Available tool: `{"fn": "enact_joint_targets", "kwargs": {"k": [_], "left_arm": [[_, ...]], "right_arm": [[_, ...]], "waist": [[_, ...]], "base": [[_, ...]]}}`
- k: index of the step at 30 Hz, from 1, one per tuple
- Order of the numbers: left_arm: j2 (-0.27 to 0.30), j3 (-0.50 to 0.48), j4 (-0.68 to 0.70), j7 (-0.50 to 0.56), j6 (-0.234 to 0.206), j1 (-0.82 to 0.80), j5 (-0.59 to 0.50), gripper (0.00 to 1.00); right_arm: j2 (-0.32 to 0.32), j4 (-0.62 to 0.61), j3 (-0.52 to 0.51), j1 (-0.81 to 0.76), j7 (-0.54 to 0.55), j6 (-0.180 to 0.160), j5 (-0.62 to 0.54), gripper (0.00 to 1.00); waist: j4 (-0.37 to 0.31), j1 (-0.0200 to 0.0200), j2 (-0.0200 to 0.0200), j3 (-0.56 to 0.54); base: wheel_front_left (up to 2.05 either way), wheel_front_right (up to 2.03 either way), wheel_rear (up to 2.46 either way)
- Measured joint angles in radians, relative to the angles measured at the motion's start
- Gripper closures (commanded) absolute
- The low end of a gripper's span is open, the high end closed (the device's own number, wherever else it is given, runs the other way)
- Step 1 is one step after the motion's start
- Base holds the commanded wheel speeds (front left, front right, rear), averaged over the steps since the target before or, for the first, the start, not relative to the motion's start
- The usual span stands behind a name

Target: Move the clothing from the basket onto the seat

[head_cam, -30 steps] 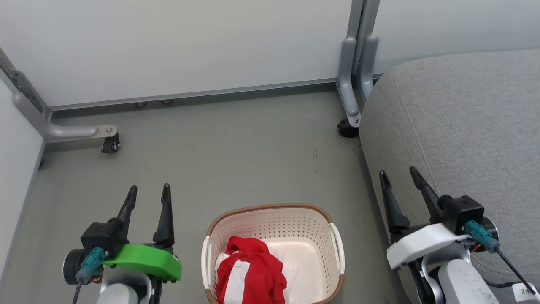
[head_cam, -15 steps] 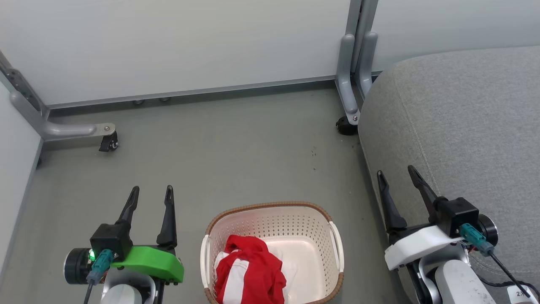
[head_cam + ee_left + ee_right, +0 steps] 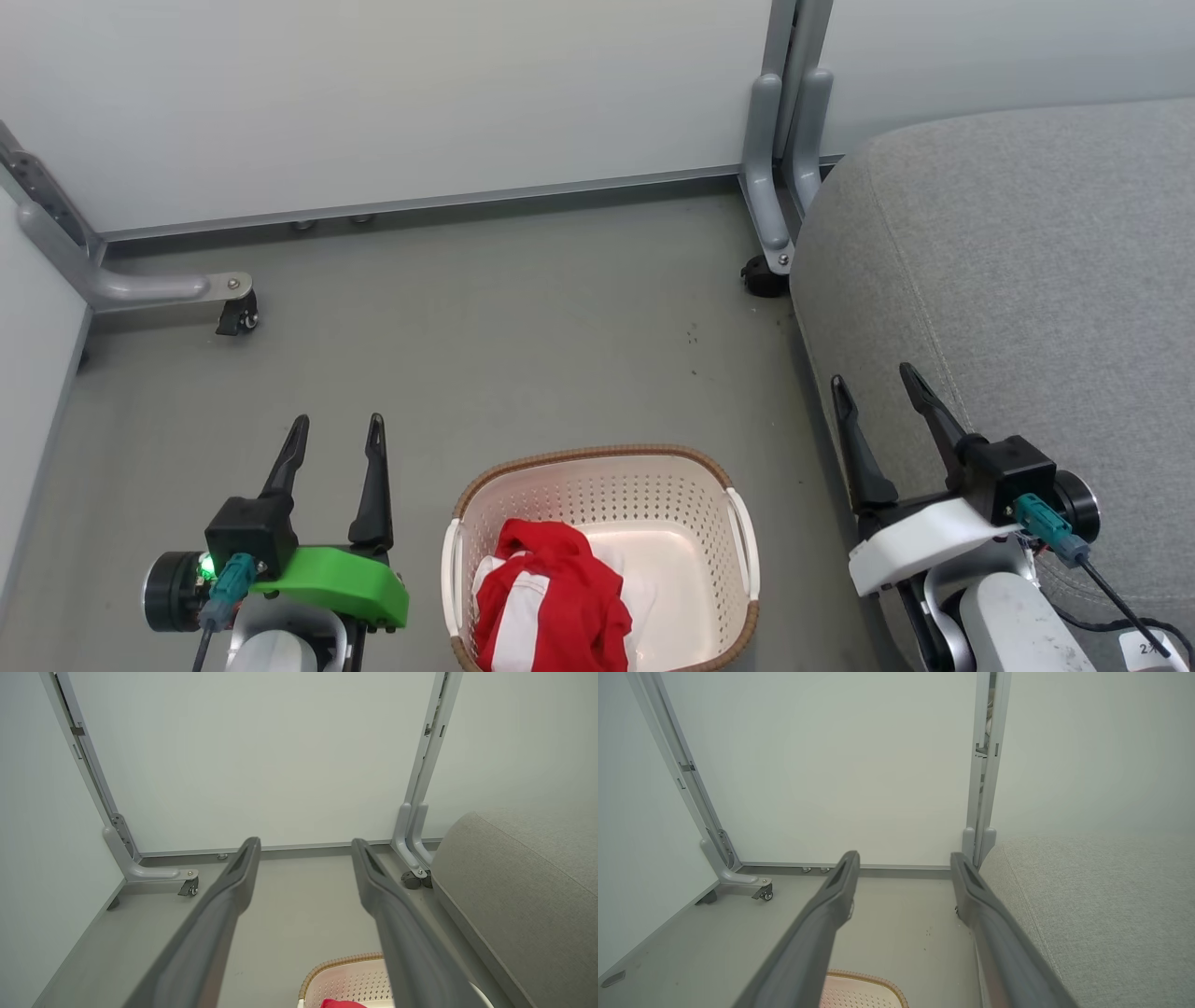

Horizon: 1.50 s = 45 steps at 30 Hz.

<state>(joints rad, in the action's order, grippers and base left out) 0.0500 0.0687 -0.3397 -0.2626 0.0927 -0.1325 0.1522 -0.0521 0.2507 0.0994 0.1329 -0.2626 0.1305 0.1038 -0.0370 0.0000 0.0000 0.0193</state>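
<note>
The grab itself is where trouble looks most likely. The clothing (image 3: 551, 597) lies bunched in the left half of the basket (image 3: 597, 455), close against its left wall. A gripper coming down there could catch the brown rim or the white handle. That would probably tip the light basket or drag it across the floor (image 3: 523, 327).

The heap shows red folds and white panels tangled together, and I cannot tell where one garment ends and the next begins. A shallow pinch might take a single loose layer that slips out. A piece snagged on another could also fall on the floor between the basket and the seat (image 3: 1027, 261).

The right gripper (image 3: 873, 375) sits at the lower right of the head view, right by the seat's rounded edge. I cannot tell whether it touches. A careless swing from there might rub the upholstery.

The left gripper (image 3: 338, 420) sits at the lower left, over bare floor. Both have their fingers spread apart and hold nothing.

The basket stands on the floor at the bottom centre, between the two grippers, and the frame cuts off its near end. Its right half shows only the pale perforated bottom. No clothing lies on the visible part of the seat.
</note>
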Motion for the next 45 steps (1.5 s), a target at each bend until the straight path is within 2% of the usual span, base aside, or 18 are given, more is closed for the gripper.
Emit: {"fn": "enact_joint_targets", "kwargs": {"k": [9,16,20,30,34,38,45], "left_arm": [[0.0,0.012,-0.008,0.0,-0.008,-0.002,0.002,0.0],[-0.001,0.114,-0.085,-0.002,-0.012,-0.079,-0.014,0.0],[-0.001,0.211,-0.195,-0.001,-0.022,-0.165,-0.012,0.0],[-0.003,0.429,-0.482,-0.001,-0.013,-0.368,-0.016,0.0],[-0.003,0.51,-0.601,0.03,-0.012,-0.453,-0.015,0.0],[-0.004,0.579,-0.674,0.062,-0.014,-0.522,-0.008,0.0],[-0.003,0.636,-0.781,0.122,-0.031,-0.601,0.022,0.0]], "right_arm": [[0.0,-0.005,0.001,0.008,0.0,0.0,0.0,0.0],[-0.005,-0.043,0.008,0.054,0.0,0.0,0.004,0.0],[-0.007,-0.088,0.017,0.105,0.0,0.0,0.011,0.0],[-0.012,-0.188,0.042,0.215,0.0,0.0,0.035,0.0],[-0.008,-0.226,0.05,0.258,0.0,0.0,0.045,0.0],[-0.004,-0.263,0.058,0.293,0.0,0.0,0.053,0.0],[0.0,-0.303,0.073,0.336,0.0,0.0,0.071,0.0]], "waist": [[-0.004,0.0,0.0,0.012],[-0.013,0.0,0.0,0.066],[-0.026,0.0,0.0,0.135],[-0.063,0.0,0.0,0.317],[-0.081,0.0001,0.0,0.4],[-0.099,0.0001,0.0,0.483],[-0.134,0.0002,0.0,0.617]], "base": [[0.0,0.0,0.0],[0.0,0.0,0.0],[0.0,0.0,0.0],[0.0,0.0,0.0],[0.0,0.0,0.0],[0.0,0.0,0.0],[0.0,0.0,0.0]]}}
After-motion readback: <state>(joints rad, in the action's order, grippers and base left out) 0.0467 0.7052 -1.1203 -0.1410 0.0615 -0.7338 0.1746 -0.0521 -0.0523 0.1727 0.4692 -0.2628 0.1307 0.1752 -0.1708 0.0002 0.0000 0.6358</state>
